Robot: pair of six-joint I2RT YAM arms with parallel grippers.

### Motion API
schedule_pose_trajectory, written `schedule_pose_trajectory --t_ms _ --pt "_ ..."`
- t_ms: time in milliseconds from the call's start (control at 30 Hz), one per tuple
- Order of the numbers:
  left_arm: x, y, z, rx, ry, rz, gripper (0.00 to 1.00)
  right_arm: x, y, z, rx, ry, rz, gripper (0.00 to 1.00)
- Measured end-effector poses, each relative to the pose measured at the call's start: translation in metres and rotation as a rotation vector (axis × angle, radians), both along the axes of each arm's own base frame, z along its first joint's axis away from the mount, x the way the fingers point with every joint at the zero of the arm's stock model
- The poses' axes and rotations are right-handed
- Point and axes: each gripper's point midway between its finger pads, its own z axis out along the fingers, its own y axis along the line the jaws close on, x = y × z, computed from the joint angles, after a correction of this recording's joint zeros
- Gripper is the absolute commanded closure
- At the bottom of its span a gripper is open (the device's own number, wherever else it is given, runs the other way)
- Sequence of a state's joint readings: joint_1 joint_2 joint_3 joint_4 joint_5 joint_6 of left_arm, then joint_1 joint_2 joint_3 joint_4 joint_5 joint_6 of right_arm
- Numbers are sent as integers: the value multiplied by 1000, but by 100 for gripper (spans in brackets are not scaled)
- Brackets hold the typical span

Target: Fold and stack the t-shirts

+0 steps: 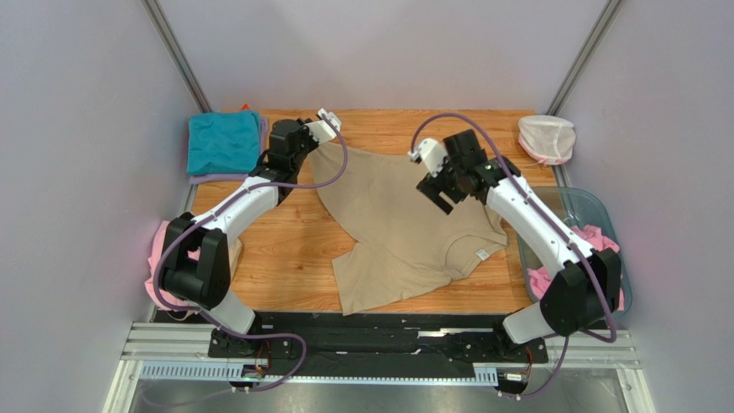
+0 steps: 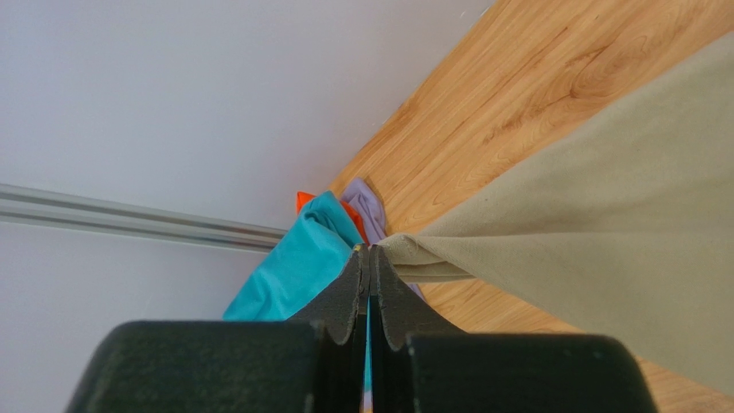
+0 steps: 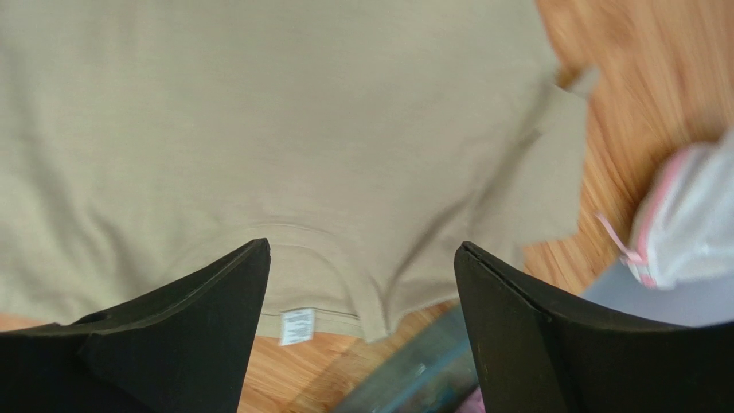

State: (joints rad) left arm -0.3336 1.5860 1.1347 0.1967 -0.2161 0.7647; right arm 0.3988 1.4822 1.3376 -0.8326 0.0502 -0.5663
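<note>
The large tan t-shirt lies spread across the middle of the table, collar and white label toward the right front. My left gripper is shut on its far left corner; in the left wrist view the jaws are closed with the tan cloth pulled taut from their tips. My right gripper hangs open and empty above the shirt's right side. In the right wrist view it is above the collar and label. A folded teal t-shirt lies on a lilac one at the far left.
A white net pouch sits at the far right corner. A clear bluish tub with pink cloth stands at the right edge. More pink cloth lies at the left edge. An orange scrap shows behind the teal shirt.
</note>
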Motion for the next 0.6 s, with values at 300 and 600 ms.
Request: schedule_pose_trajectory --t_ms 300,600 --pt "-5 -5 -23 -17 78 -3 100 -106 96 -54 -22 184 362 32" --pt "-9 -8 -37 -6 131 -11 100 -185 158 -116 -149 347 590 46"
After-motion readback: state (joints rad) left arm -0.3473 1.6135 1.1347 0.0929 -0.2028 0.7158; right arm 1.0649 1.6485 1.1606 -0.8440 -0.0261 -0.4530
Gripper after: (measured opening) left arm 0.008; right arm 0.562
